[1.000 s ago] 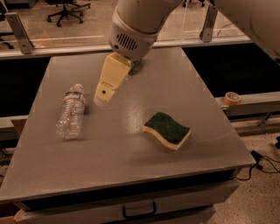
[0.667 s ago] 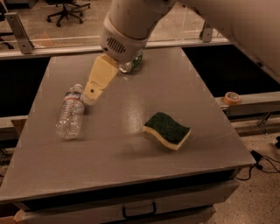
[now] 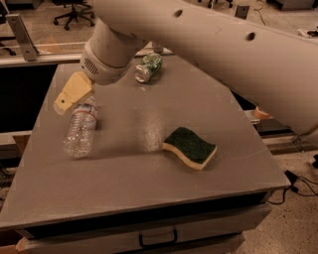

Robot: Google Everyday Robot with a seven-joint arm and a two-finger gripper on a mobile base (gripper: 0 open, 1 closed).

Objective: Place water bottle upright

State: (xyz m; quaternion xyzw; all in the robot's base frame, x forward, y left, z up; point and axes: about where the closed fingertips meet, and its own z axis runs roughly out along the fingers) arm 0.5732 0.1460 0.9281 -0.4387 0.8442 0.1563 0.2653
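Three things lie on the grey table [image 3: 149,198]: bottle [image 3: 79,131], sponge [image 3: 190,147], can [image 3: 148,68]. Bottle at left of frame, on its side, not upright; neck end toward the upper frame, base toward the lower left. White-and-red label band sits near the neck, ribbed clear body below it. Gripper [image 3: 69,96] at upper left of frame, a cream wedge hanging from the white arm [image 3: 223,44], tip slanted down and left. Its lower edge overlaps the bottle's neck end in the picture; contact or a gap between them cannot be told. Whether the gripper is released or clenched cannot be told either; only one cream face shows. Nothing seen held in it. Arm sweeps in from the upper right, filling much of the top of the frame, with its rounded wrist just above the gripper. Sponge right of centre, green side up, yellow layer beneath, wavy outline, well apart from the bottle. Can at upper centre, green, crushed, on its side, open end facing lower left, partly tucked under the arm. Drawer handle [image 3: 158,239] on the table's front at bottom centre. Office chair [image 3: 74,10] on the floor at upper left; dark cables [image 3: 298,181] on the floor at lower right.
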